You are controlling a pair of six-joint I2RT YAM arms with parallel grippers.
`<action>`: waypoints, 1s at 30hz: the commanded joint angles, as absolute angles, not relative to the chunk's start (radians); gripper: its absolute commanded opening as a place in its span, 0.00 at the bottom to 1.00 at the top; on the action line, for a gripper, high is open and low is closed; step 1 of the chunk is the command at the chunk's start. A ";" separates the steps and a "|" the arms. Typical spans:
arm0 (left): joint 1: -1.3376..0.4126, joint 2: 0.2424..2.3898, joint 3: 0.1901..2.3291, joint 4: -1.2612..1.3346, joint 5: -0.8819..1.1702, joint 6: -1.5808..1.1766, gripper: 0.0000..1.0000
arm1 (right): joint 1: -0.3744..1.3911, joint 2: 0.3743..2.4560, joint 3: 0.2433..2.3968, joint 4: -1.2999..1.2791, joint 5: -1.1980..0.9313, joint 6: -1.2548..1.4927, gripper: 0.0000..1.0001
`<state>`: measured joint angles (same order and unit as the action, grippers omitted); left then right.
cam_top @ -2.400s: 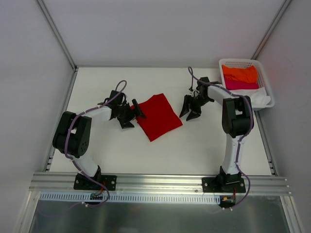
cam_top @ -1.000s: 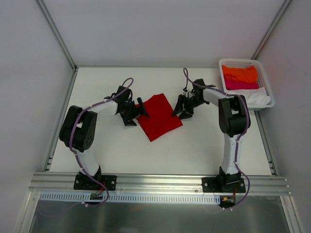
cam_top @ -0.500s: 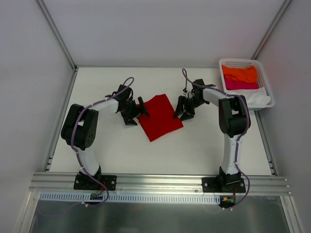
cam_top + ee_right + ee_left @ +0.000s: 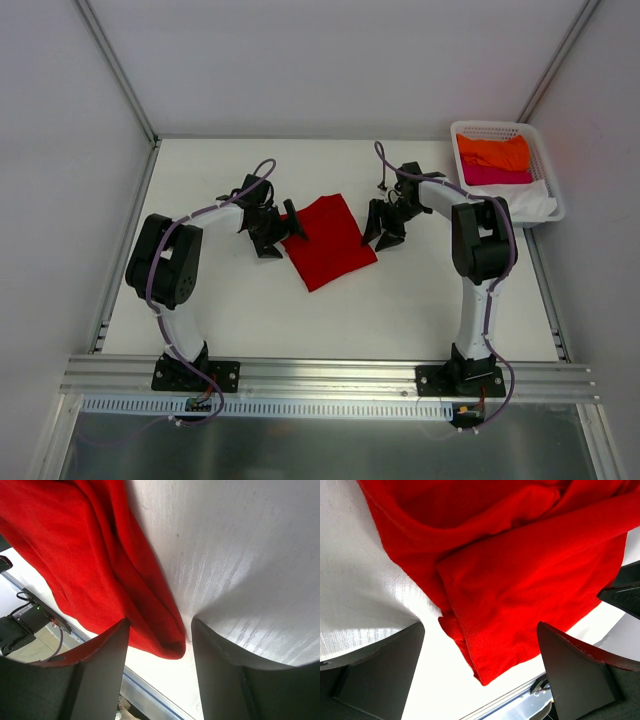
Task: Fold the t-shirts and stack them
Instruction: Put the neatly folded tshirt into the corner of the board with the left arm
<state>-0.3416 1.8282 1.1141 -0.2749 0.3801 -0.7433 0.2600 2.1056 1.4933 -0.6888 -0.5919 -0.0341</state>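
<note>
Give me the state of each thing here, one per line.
Red shirt: folded, lying flat.
Left gripper: open, at the shirt's left edge.
Right gripper: open, at its right edge.
Basket: holds bunched shirts.

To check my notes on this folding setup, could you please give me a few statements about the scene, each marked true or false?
1. The red shirt lies on the table between the left end effector and the right end effector. True.
2. The left end effector is shut on the red shirt. False: its jaws stand wide open on either side of the shirt's corner.
3. The orange shirt is in the basket. True.
4. The basket stands at the table's near left corner. False: it is at the far right corner.
5. The pink shirt lies on the table beside the red one. False: it is in the basket with the orange shirt.
</note>
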 commanded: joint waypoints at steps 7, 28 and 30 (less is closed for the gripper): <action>-0.376 1.910 1.144 -0.279 0.402 -0.698 0.99 | 0.284 2.143 1.562 -0.710 -0.664 -0.041 0.56; -0.380 1.939 1.212 -0.403 0.336 -0.667 0.24 | 0.287 2.198 1.583 -0.713 -0.733 -0.035 0.09; -0.382 1.937 1.219 -0.429 0.308 -0.666 0.09 | 0.290 2.210 1.598 -0.719 -0.750 -0.029 0.04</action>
